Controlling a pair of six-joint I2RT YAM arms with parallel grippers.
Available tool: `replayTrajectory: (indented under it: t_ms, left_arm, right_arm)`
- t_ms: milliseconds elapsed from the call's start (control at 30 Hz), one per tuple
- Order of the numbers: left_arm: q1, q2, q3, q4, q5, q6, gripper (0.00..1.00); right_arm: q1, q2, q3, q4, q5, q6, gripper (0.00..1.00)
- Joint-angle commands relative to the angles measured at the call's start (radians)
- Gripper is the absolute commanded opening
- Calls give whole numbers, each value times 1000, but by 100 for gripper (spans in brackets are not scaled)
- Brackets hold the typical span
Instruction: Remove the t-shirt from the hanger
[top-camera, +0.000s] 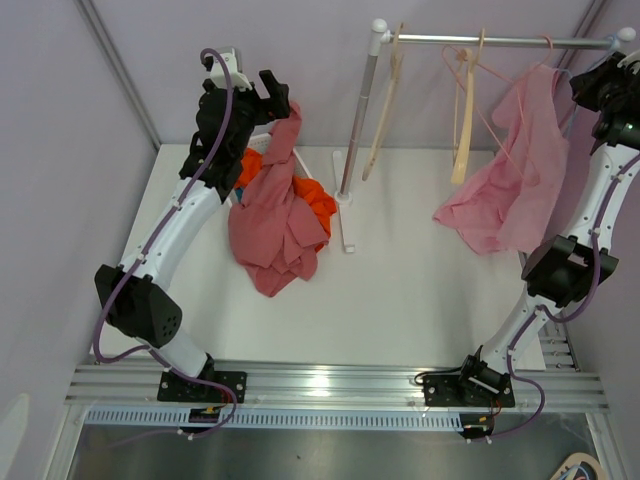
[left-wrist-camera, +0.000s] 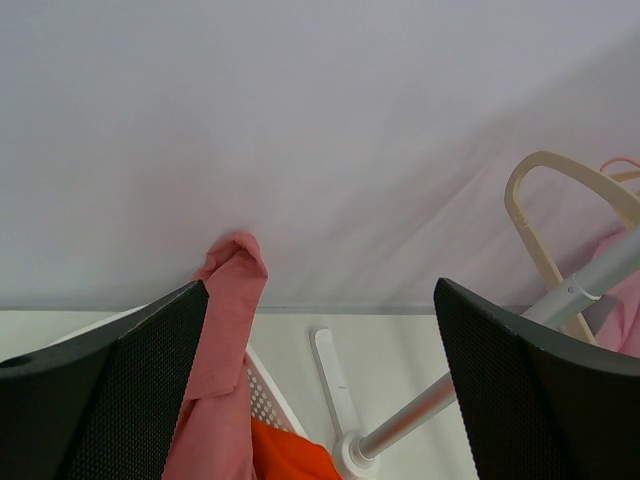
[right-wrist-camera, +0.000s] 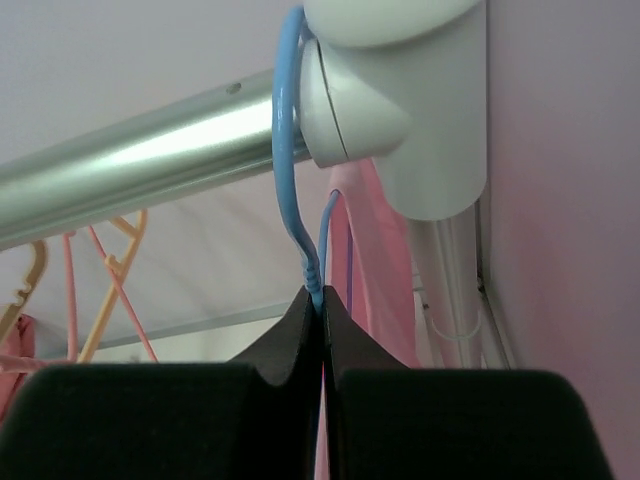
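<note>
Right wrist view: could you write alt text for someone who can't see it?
The black right tool pinches a blue hanger hook looped over a silver rail beside its white end cap. Pink t-shirt fabric hangs behind; other hangers sit far left.

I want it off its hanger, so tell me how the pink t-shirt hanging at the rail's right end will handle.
The pink fabric t-shirt will probably be floppy: it sags in loose folds. It looks light, since a thin blue hanger carries it. It may swing when the right gripper, shut on that hanger, moves.
</note>
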Motion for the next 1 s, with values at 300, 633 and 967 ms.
replayTrajectory:
  t_ms: [300, 633, 967]
  left_arm:
    - [-8, -48, 22, 29, 13, 28, 99]
    - [-20, -124, -32, 9, 40, 8, 99]
    - [-70, -258, -121, -13, 20, 25, 99]
  right_arm:
    - [15, -31, 74, 188, -129, 94, 0]
    - [29, -238, -172, 39, 7, 9, 0]
    - [37, -568, -581, 93, 111, -10, 0]
